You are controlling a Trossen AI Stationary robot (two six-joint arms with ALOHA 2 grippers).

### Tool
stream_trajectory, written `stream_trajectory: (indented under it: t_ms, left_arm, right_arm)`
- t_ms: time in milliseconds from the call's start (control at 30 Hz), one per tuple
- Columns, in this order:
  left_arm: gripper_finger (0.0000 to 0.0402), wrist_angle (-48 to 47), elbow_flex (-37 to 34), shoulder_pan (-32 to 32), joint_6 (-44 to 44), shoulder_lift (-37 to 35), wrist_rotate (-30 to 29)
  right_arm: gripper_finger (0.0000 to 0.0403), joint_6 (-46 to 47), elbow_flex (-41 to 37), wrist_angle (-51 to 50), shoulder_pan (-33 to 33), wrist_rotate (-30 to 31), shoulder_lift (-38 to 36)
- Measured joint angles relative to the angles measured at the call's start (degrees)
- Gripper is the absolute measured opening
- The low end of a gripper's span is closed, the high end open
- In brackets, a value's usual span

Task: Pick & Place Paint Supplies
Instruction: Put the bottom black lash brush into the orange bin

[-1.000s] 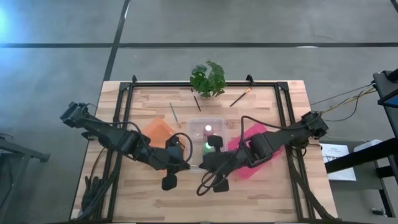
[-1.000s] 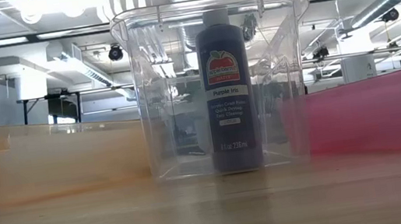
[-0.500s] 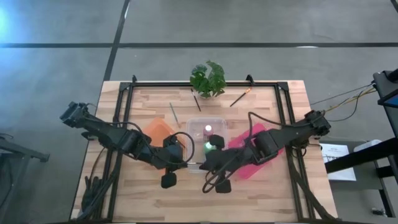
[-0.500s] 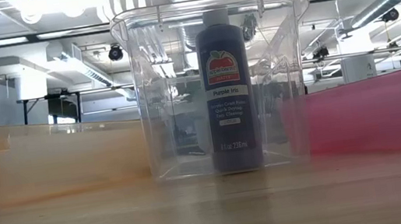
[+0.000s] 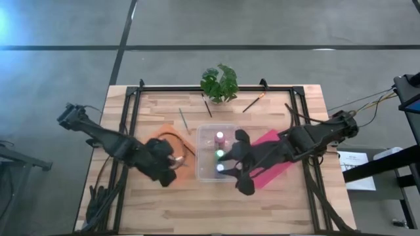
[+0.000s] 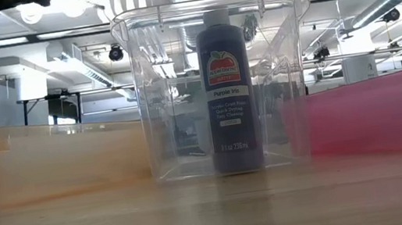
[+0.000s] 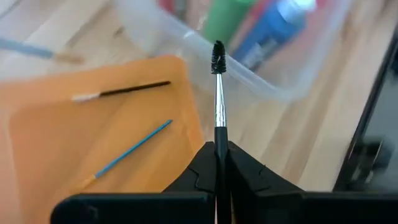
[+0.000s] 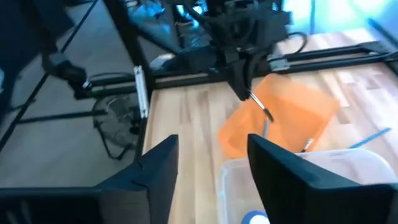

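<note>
The left hand is clamped on a black-bristled paintbrush over the orange mat, where a black brush and a blue brush already lie. Just beside the mat, the clear bin holds three upright paint bottles, pink, green and blue, with the right hand above its rim, fingers spread wide and empty. Farther back on the desk, three more brushes lie near the plant.

Bright ceiling lights flare white overhead, and the clear bin catches their glare. Both wrist views are soft with blur. Table shadows stay faint.
</note>
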Motion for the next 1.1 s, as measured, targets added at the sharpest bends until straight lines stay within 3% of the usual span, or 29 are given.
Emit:
stream_trajectory:
  t_ms: [133, 267, 433, 533, 733, 1100]
  left_arm:
    - [0.0016, 5.7, -9.4, -3.1, -17.0, -7.7, -8.8]
    - [0.0016, 20.8, -22.3, -4.6, -30.4, -13.6, -16.4]
    - [0.0016, 52.2, -38.9, -4.6, -32.6, -15.5, -19.6]
    - [0.0016, 61.2, -45.3, -4.7, -35.7, -15.6, -21.5]
    - [0.0016, 62.1, -50.8, -4.6, -47.3, -15.6, -26.9]
    - [0.0035, 56.4, -51.2, -4.5, -58.6, -15.6, -32.9]
  right_arm:
    - [0.0201, 0.3, 0.0, -0.4, 0.3, 4.0, -0.8]
    - [0.0202, 0.3, 0.0, -1.3, 0.3, 5.8, -1.2]
    - [0.0202, 0.4, 0.0, -3.1, 0.3, 6.9, -1.2]
    - [0.0202, 1.2, 0.0, -4.9, 0.3, 7.0, -1.2]
    - [0.0202, 2.6, 0.0, -7.3, 0.3, 7.0, -1.2]
    - [0.0202, 3.5, 0.0, -7.8, 0.3, 7.1, -1.1]
